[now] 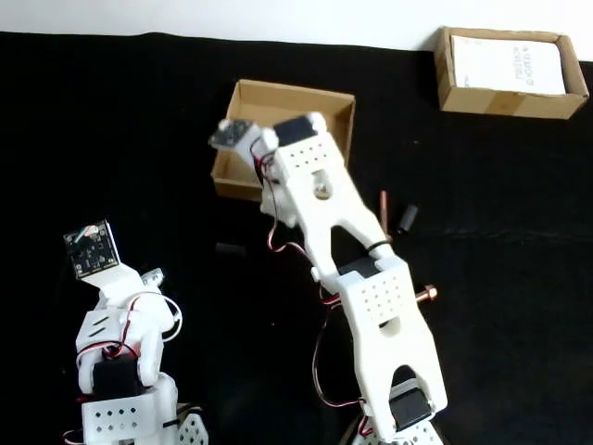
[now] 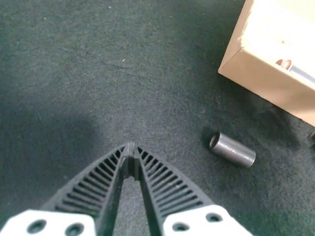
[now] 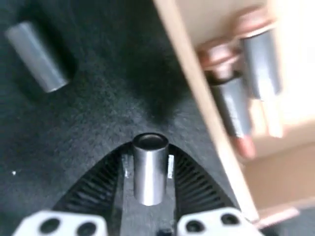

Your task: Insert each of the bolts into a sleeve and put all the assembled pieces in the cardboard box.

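My right gripper (image 3: 150, 150) is shut on a grey sleeve (image 3: 149, 169), held just outside the wall of the cardboard box (image 3: 189, 73). Two bolts in sleeves (image 3: 231, 101) (image 3: 261, 59) lie inside that box. In the high view the right arm (image 1: 320, 199) stretches to the front of the box (image 1: 283, 97). My left gripper (image 2: 130, 151) is shut and empty over the mat, with a loose sleeve (image 2: 232, 150) ahead of it near the box corner (image 2: 266, 73). That sleeve (image 1: 230, 248) lies in front of the box. Another sleeve (image 1: 408, 218) and two copper bolts (image 1: 384, 211) (image 1: 426, 295) lie right of the arm.
A second cardboard box (image 1: 510, 65) holding a white sheet stands at the back right. The left arm (image 1: 120, 324) is folded at the front left. Black cloth (image 1: 111, 139) covers the table, with open room at the left and far right.
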You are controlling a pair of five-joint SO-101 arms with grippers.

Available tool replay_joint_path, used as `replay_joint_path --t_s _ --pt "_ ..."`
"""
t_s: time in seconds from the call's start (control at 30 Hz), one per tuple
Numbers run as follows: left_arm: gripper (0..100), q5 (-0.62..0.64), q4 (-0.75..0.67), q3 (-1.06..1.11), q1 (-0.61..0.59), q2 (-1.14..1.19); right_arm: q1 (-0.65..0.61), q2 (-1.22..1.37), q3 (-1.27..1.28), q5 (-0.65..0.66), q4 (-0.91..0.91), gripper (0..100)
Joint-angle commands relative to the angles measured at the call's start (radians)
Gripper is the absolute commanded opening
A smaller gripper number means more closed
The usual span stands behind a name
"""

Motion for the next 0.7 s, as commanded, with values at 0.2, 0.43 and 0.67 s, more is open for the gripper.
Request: replay_joint_path --t_s 0.2,0.43,0.67 --pt "1 0.003 -0.018 0.016 -0.004 -0.002 0.028 -0.344 -0.395 -0.235 0.054 0.8" --pt "1 0.002 -0.015 0.016 -0.001 -0.001 0.031 -0.812 -0.077 -0.288 0.054 0.8" --pt "1 -0.002 0.026 0.016 0.013 0.001 0.094 -1.363 0.407 -0.345 0.053 0.8"
